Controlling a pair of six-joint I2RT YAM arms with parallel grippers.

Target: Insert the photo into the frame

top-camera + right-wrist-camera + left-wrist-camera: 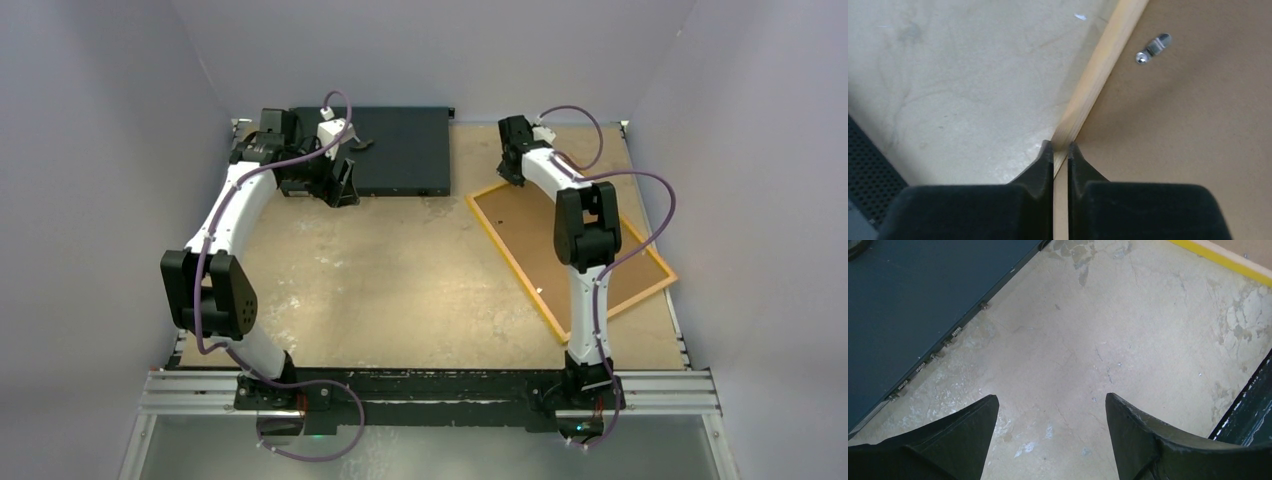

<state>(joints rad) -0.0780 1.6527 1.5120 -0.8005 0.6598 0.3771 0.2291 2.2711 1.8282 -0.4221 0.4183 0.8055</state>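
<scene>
The frame [514,268] lies flat on the right side of the table [400,280], brown back [530,230] up. Its long side runs from 11 o'clock to 5 o'clock. The right gripper [1060,147] is shut and empty at the frame's thin edge at the far corner. The left gripper [1052,402] is spread wide over bare table, beside the black box [400,150] at 11 o'clock. The table middle is open.
</scene>
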